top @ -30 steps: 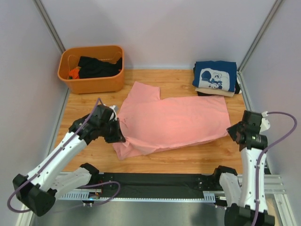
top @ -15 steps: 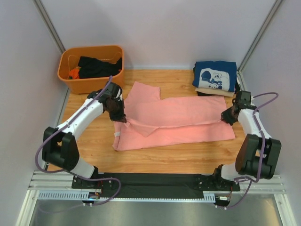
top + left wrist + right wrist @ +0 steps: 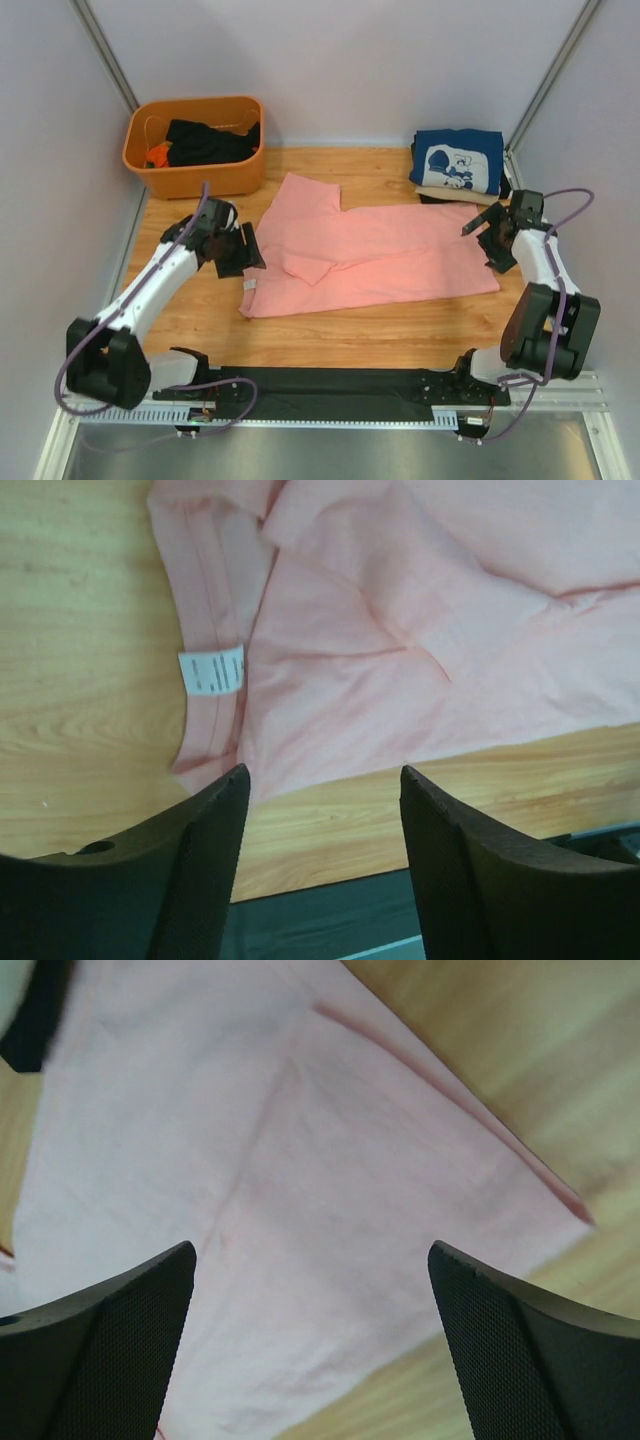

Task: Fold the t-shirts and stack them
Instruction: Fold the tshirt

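A salmon-pink t-shirt (image 3: 380, 260) lies flat on the wooden table, folded lengthwise, with one sleeve (image 3: 305, 195) sticking out at the far left. My left gripper (image 3: 247, 256) hovers open at the shirt's left end, holding nothing. In the left wrist view the left gripper (image 3: 324, 772) hangs over the shirt's (image 3: 400, 630) near edge, beside its white label (image 3: 211, 670). My right gripper (image 3: 483, 243) stands open and empty over the shirt's right end. The right wrist view shows the right gripper (image 3: 310, 1246) wide apart above the pink cloth (image 3: 300, 1140). A folded navy t-shirt (image 3: 458, 160) tops a beige one (image 3: 470, 197) at the far right.
An orange tub (image 3: 195, 175) at the far left holds dark clothes (image 3: 210, 140). Grey walls close in the table on three sides. A black rail (image 3: 330, 385) with the arm bases runs along the near edge.
Both grippers carried the shirt's near edge over towards the far side, then opened and let it go. The shirt now lies folded, and both grippers have moved lower and towards the far side.
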Robot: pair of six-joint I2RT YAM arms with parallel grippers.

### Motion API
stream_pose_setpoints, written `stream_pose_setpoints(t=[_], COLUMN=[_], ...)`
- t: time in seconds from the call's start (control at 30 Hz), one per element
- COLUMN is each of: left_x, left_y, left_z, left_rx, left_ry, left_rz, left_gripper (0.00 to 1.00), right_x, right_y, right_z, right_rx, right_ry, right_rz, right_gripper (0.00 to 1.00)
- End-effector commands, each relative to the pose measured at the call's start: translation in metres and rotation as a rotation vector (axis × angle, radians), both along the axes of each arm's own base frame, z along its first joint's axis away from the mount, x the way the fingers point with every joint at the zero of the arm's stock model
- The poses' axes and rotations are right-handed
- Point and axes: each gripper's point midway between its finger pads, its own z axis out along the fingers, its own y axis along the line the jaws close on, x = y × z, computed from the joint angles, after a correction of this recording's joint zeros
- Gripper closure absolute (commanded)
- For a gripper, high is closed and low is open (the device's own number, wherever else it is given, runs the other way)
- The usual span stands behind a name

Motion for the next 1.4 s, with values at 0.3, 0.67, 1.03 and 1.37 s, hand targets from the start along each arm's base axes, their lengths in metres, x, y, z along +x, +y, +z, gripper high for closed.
stream_pose_setpoints(t=[0.3, 0.67, 1.03, 1.37], left_x=[-0.09, -0.063, -0.037, -0.074], left_y=[-0.003, 0.011, 0.044, 0.063], left_z=[-0.063, -0.098, -0.028, 0.019], left_rx=[-0.101, 0.011, 0.074, 0.016], left_ry=[0.061, 0.047, -0.134, -0.154], left_rz=[0.171, 0.258, 0.302, 0.359], left_gripper=[0.18, 0.36, 1.0, 1.0], right_x=[-0.09, -0.078, -0.087, -0.126], right_y=[-0.006, -0.007, 0.014, 0.027], right_z=[-0.062, -0.093, -0.063, -0.008], right_rx=[0.068, 0.143, 0.184, 0.142], right_ry=[0.067, 0.103, 0.02, -0.06], right_rz=[-0.135, -0.123, -0.045, -0.112], right_gripper=[0.07, 0.31, 1.0, 1.0])
